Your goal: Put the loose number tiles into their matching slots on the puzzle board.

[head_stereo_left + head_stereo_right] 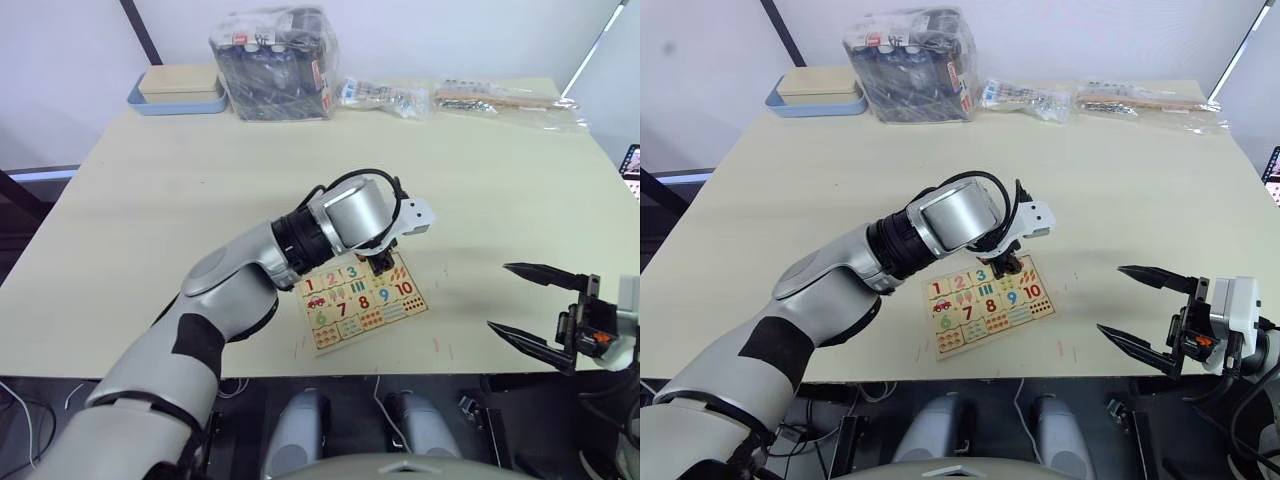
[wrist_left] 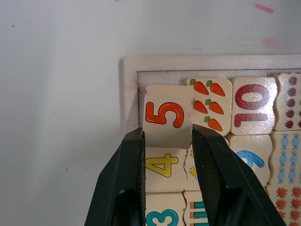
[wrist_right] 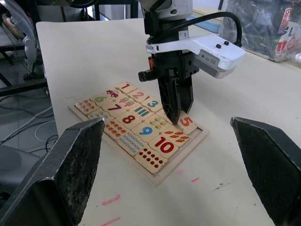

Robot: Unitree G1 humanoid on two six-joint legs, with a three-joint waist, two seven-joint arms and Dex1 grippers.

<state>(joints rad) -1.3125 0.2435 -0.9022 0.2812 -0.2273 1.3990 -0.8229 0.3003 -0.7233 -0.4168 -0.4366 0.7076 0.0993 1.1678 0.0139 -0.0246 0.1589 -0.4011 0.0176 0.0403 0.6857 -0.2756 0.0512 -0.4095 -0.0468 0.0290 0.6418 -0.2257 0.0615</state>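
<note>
Wooden 5 tile (image 2: 163, 117) held in the left gripper (image 2: 167, 141) jaws.
It sits tilted over the puzzle board (image 2: 131, 89) corner slot; right gripper (image 1: 530, 305) jaws gape.

One puzzle board (image 3: 160, 175); ten number tiles, 1–10; two claws

puzzle board (image 3: 151, 177): flat light-wood tray, raised rim, lying flat, packed with colourful number and picture tiles. 5 tile (image 2: 163, 113): orange numeral, sits at board's end corner, slightly crooked over its slot, right beside 4 tile (image 2: 161, 165), then 3 tile (image 2: 164, 216).
</note>
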